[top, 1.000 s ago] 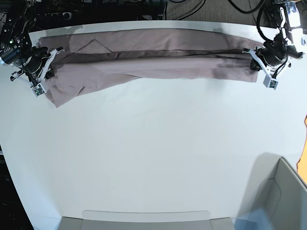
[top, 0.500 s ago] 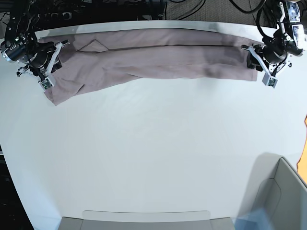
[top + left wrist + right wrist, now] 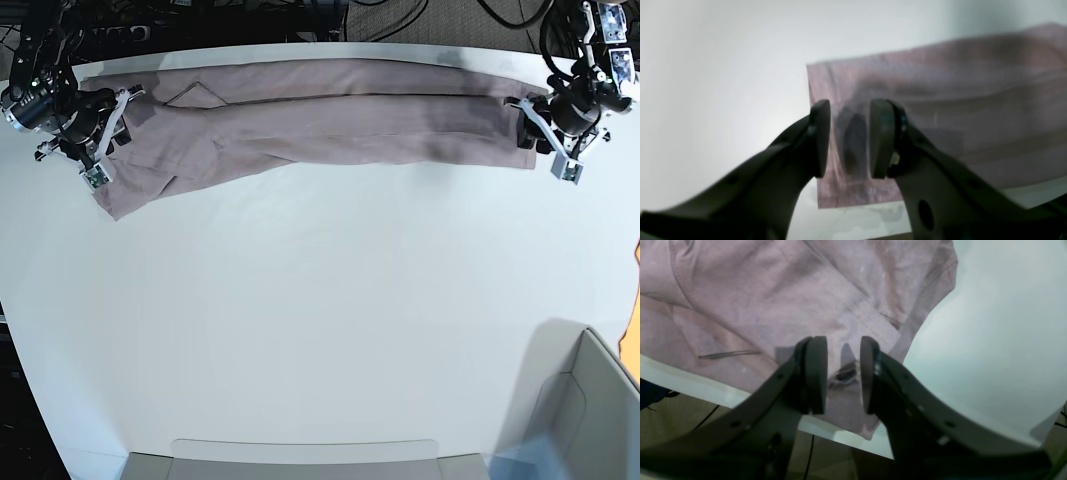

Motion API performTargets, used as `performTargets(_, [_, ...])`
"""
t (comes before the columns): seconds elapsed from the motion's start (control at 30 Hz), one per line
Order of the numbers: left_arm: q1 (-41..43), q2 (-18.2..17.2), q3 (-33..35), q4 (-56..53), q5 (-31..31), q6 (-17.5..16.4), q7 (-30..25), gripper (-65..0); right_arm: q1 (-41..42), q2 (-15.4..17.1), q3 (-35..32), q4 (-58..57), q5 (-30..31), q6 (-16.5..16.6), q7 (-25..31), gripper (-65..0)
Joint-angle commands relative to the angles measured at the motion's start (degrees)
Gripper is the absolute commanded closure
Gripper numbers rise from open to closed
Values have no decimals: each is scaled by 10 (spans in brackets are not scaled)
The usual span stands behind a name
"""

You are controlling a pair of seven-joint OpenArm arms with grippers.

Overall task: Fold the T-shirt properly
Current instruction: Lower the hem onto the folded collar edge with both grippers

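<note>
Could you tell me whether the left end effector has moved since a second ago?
Barely. In the base view the left end effector is in about the same place near the table's far edge, above the T-shirt end.

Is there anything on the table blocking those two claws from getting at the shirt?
Nothing visible does. The T-shirt lies in a long band at the table's far edge, with the left gripper and right gripper each open right over one end of it.

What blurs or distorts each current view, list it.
Left wrist: T-shirt soft and smeared, left gripper fingers blurred, table washed out. Right wrist: sharper cloth, right gripper fingers close and slightly soft, casting shadow. Base: wide-angle bends the table edges; otherwise even light.
</note>
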Motion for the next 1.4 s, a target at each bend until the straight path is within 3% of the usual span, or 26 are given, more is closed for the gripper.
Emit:
performTargets(0.0, [-2, -11, -5, 4, -4, 0, -9, -199, 3, 9, 3, 8, 5, 5, 5, -179])
performTargets(0.3, [-2, -12, -5, -31, -1, -1, -9, -201, 4, 12, -29, 8, 3, 5, 5, -179])
performTargets(0.47, [-2, -16, -1, -71, 45, -1, -12, -201, 5, 10, -32, 8, 3, 5, 5, -179])
performTargets(0.83, [-2, -18, -1, -144, 2, -6, -29, -201, 5, 15, -35, 8, 2, 5, 6, -177])
performTargets(1.13, [-4, -32, -33, -127, -19, -6, -23, -201, 13, 13, -37, 8, 2, 5, 5, -178])
performTargets(1.37, [-5, -31, -58, -64, -24, -6, 28, -202, 13, 14, -37, 8, 2, 5, 5, -179])
